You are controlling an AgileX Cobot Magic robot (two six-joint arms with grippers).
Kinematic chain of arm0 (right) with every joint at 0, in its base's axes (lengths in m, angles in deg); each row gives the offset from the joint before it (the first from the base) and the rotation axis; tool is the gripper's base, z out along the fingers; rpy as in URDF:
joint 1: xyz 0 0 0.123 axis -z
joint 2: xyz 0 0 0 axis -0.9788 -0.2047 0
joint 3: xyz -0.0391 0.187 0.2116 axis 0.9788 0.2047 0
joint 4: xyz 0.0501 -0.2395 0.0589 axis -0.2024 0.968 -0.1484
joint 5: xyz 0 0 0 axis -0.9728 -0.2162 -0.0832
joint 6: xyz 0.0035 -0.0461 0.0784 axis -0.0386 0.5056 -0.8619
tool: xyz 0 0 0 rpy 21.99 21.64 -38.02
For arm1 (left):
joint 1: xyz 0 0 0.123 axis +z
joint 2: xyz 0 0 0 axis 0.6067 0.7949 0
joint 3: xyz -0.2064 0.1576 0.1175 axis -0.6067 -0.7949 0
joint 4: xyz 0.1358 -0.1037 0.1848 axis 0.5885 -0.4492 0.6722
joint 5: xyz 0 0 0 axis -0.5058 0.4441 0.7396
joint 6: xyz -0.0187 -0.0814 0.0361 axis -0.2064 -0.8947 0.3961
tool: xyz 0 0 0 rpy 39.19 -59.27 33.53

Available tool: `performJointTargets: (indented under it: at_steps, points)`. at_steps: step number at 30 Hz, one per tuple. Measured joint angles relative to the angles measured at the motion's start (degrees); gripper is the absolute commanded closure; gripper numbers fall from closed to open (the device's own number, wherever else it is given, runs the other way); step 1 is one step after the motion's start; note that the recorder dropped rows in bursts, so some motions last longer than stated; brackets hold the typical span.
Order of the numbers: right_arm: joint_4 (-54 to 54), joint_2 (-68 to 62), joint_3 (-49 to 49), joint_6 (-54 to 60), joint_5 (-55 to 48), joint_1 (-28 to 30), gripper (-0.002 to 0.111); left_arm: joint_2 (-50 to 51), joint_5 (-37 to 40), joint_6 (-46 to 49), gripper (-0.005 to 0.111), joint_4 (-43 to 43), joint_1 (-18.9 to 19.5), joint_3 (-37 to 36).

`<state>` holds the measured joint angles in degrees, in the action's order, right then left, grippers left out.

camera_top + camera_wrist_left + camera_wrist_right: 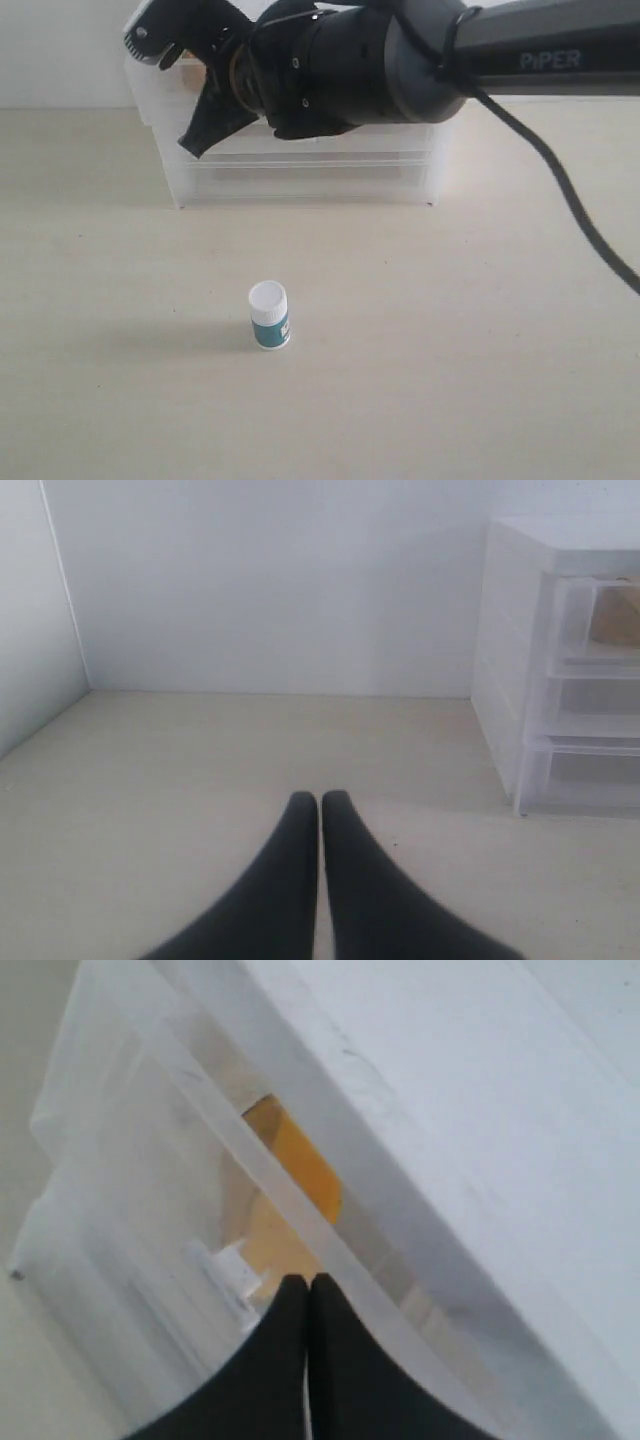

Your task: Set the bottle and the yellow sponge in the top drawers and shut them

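— Right gripper: condition?
— Fingers pressed together, empty. Tips at the top drawer front, tab handle just beside them, yellow sponge inside, beyond.
— Left gripper?
— Likewise closed, empty (idle). Bottle: on the table, well apart from both.
— Hazards?
— Tips skidding off the slick front; the light cabinet sliding back.

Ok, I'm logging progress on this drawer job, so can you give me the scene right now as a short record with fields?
bottle: upright on the table, in front of the cabinet, nothing touching it
sponge: inside a top drawer, seen through its wall
right gripper: shut, empty, at that drawer's front
left gripper: shut, empty, over the table, away from the cabinet
drawer shut or ajar: cannot tell
left to do: bottle not yet stowed
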<state>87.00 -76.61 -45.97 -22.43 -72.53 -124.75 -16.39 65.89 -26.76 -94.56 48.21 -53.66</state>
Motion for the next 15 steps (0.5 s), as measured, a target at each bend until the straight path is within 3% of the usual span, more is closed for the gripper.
performJointTargets:
  at_steps: [10, 15]
  points:
    - [-3.81, -2.85, -3.39, -7.3, 1.85, 3.09, 0.108, 0.0, 0.0, 0.0, 0.103, 0.0, 0.0, 0.0]
    - [-5.83, 1.71, 3.04, -7.51, 3.32, 4.35, 0.109, 0.0, 0.0, 0.0, 0.103, 0.0, 0.0, 0.0]
